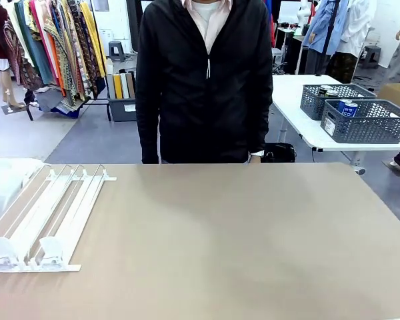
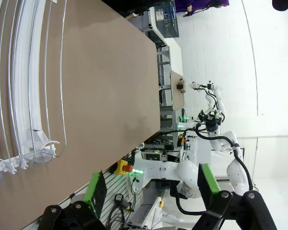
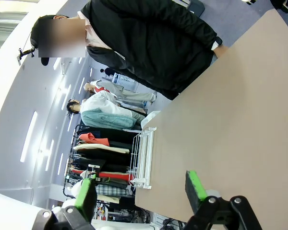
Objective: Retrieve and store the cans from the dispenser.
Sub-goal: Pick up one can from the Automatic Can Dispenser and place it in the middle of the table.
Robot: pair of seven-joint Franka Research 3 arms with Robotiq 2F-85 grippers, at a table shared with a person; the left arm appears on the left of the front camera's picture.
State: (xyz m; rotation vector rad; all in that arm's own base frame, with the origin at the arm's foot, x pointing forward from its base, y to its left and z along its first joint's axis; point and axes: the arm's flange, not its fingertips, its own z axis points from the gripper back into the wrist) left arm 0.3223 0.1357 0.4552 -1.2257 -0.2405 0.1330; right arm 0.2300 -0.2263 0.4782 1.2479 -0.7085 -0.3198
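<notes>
The white dispenser [image 1: 50, 217] lies flat at the table's left side, its lanes bare, with clear curved stoppers at its near end. The same dispenser [image 2: 20, 81] runs along the left of the left wrist view and the dispenser [image 3: 143, 158] appears small in the right wrist view. Blue cans [image 1: 347, 107] sit in a dark mesh basket on a white table behind, at the right. My left gripper [image 2: 151, 187] is open over the table's edge with nothing between its green pads. My right gripper [image 3: 141, 189] is open too, holding nothing.
A person in a black jacket [image 1: 203, 80] stands at the far side of the tan table [image 1: 240, 240]. Two dark grey mesh baskets [image 1: 367, 120] stand on the white table at back right. Clothes racks hang at back left.
</notes>
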